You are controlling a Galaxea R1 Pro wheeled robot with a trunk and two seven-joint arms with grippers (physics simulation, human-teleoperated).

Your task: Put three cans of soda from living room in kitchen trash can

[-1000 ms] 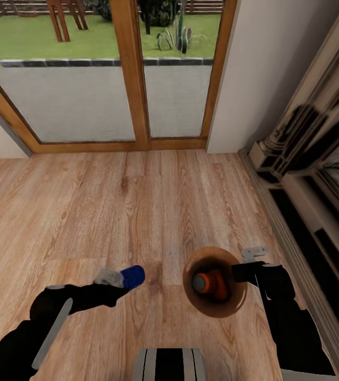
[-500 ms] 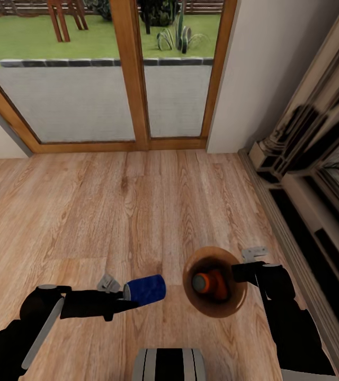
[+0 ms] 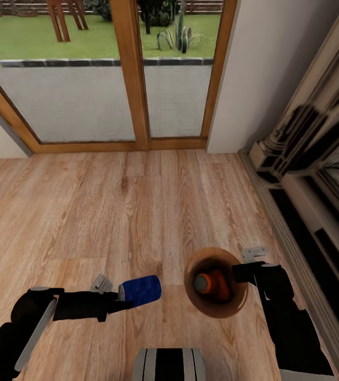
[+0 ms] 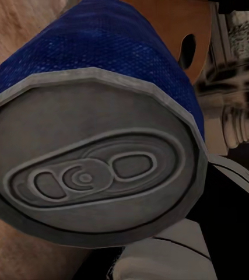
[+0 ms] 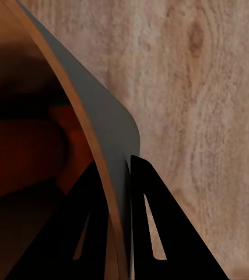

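The brown trash can stands on the wood floor at the lower right, and an orange soda can lies inside it. My right gripper is shut on the bin's right rim; the right wrist view shows both black fingers pinching the thin rim of the trash can. The dark blue soda can is held sideways above the floor, left of the bin and apart from it, with my left gripper shut on it. In the left wrist view the blue can shows its silver end close up.
Wood-framed glass doors close off the far side, with a white wall to their right. Dark cabinets run along the right edge. Open wood floor lies ahead. My base sits at the bottom centre.
My left arm swung lower and turned the blue can sideways, carrying it right toward the bin, then eased back slightly left. The right gripper and the bin stayed put.
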